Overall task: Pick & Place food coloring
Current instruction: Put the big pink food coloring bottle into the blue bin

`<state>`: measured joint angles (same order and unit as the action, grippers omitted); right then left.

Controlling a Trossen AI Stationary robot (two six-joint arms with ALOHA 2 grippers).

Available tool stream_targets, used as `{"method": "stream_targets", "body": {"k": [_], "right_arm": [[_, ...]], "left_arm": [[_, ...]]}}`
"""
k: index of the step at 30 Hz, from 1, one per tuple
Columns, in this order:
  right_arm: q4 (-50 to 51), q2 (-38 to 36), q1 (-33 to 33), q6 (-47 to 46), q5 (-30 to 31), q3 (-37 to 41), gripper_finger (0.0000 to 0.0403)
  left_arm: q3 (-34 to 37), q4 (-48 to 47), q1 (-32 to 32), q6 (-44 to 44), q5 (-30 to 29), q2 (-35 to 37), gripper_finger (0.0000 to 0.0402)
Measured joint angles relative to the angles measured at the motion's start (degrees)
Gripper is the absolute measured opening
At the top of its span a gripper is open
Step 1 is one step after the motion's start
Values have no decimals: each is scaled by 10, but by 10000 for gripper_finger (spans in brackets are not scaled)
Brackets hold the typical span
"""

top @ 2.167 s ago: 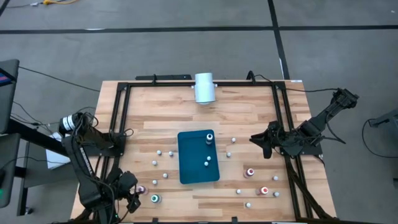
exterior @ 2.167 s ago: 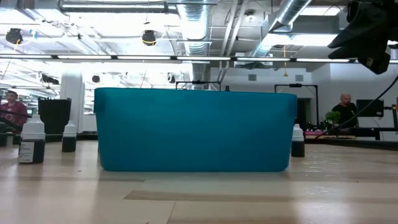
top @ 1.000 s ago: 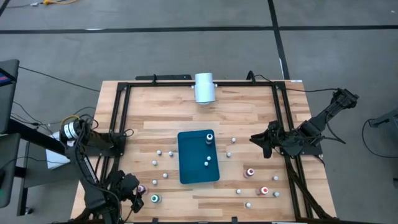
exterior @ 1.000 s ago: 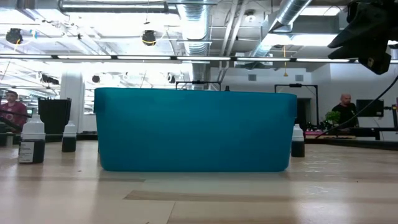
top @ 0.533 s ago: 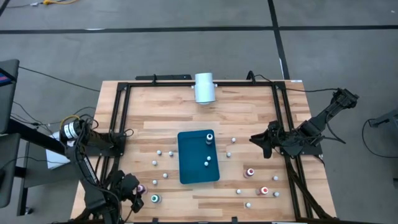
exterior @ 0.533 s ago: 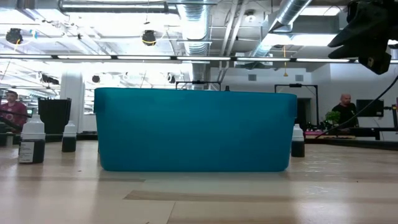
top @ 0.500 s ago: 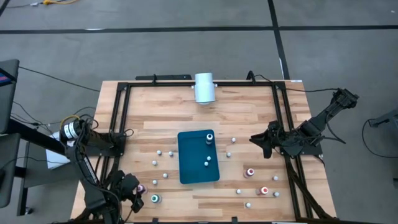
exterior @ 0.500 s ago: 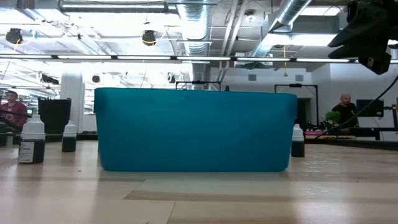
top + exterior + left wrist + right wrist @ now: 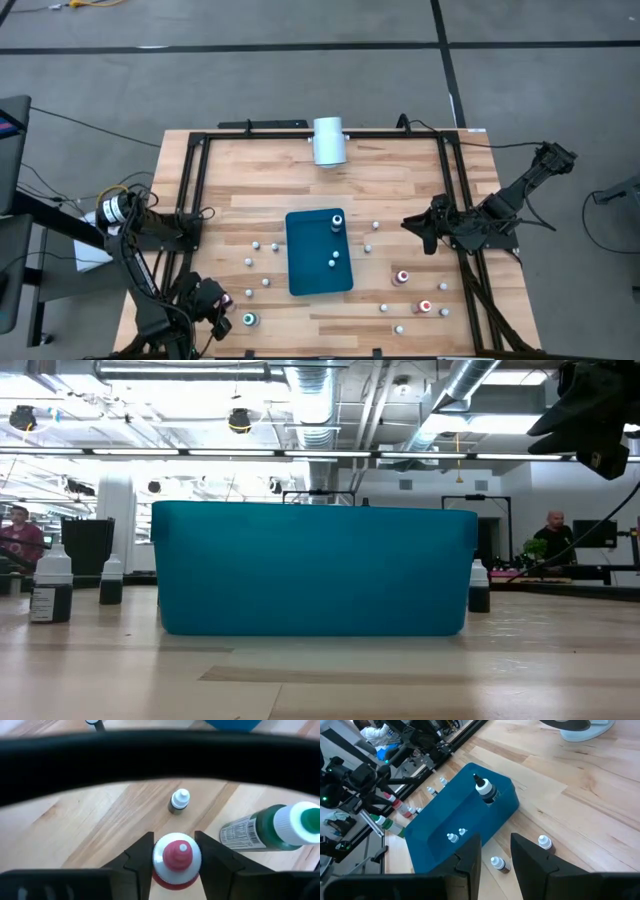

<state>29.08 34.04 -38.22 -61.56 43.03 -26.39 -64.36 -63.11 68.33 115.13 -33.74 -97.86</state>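
My left gripper is at the table's near left corner, shut on a red-topped food coloring bottle. A green-topped bottle stands just beside it. More bottles stand scattered around the teal tray, and three stand inside it. My right gripper hangs over the table's right side, open with nothing between its fingers. My left gripper pinches the red-topped bottle between its two fingers, at the white collar around its red tip. The fingers slant down at it from the table's near left. The bottle stands upright, and its foot is hidden under the cap.
A white cylinder lies at the far edge. Red-topped bottles and small whitish ones dot the wood on both sides of the tray. A black frame borders the table. People show in the room behind.
My left gripper has moved down a little and drawn its fingers in around the red-topped bottle, which has not moved. My right arm has kept still.
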Motion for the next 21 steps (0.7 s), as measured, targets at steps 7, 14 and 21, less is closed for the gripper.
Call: {"method": "stream_targets", "body": {"k": [7,14,21], "right_arm": [[0,0,0,0,0,0,95],[0,0,0,-4,0,0,95],[0,0,0,-5,-1,0,95]], "left_arm": [[0,1,0,0,0,0,109],[-4,-1,0,0,-2,0,109],[-36,-59,0,13,-19,0,108]]}}
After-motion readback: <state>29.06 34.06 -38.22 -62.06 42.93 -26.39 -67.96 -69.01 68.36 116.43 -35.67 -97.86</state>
